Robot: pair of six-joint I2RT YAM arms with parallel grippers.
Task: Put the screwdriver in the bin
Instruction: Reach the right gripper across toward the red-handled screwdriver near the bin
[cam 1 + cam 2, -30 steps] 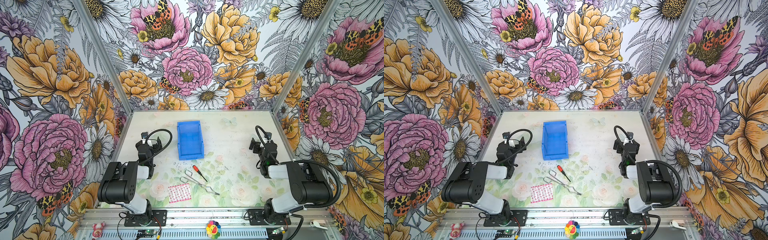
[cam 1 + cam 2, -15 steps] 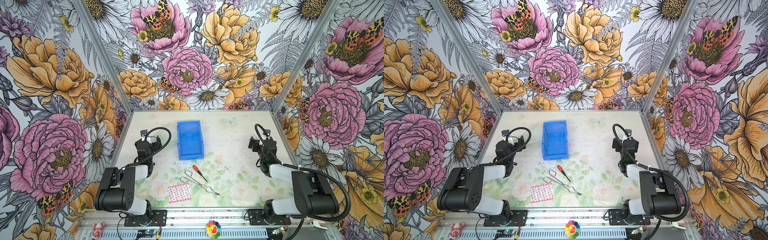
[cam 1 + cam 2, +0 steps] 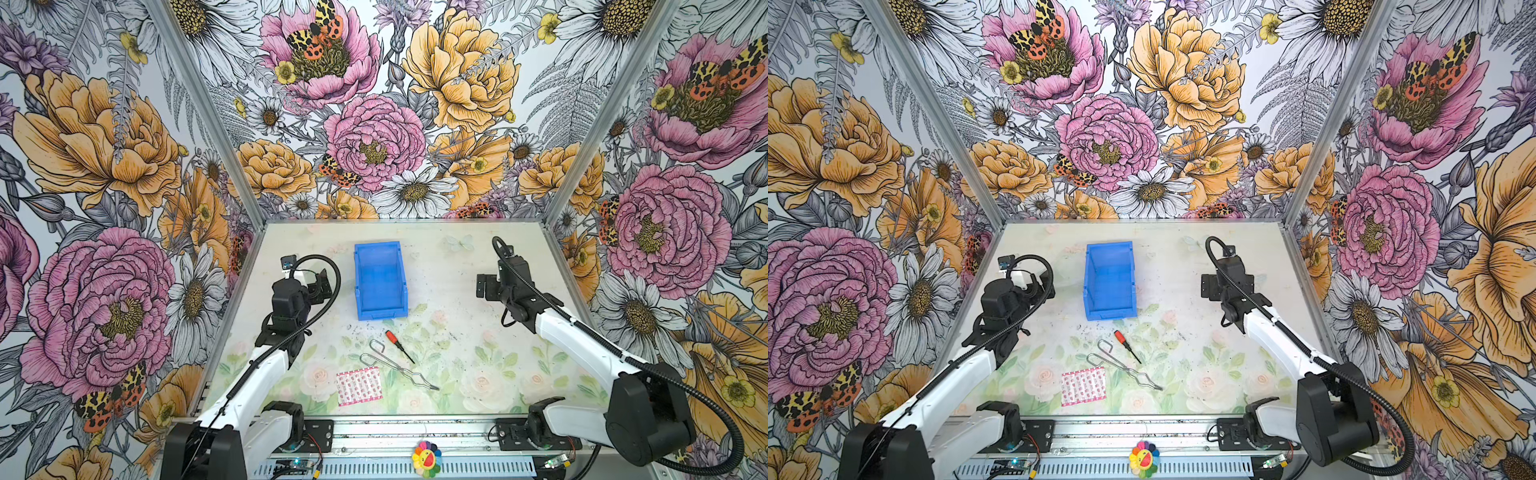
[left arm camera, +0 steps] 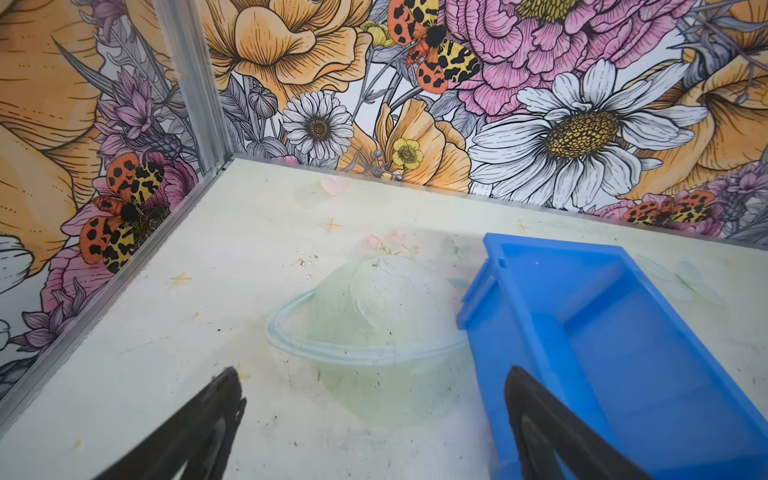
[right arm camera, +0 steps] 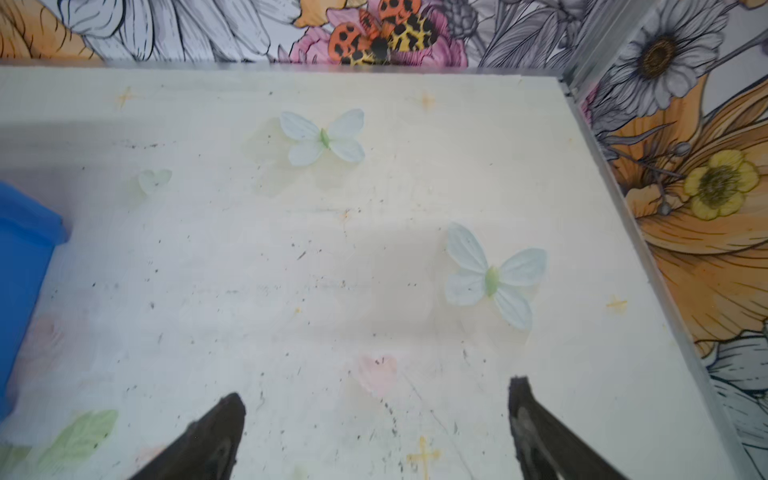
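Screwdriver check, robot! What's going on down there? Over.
Left gripper and right gripper open, empty. Screwdriver flat on table, in front of bin, untouched. Tongs close beside it.

No text, label, brand, number or sign can be read in any view. The bin [image 4: 561, 282], seen close at the right of the left wrist view, shows plain blue walls. The pink packet [image 3: 358, 386] [image 3: 1084, 386], lower centre in both top views, bears a red pattern too small to read.
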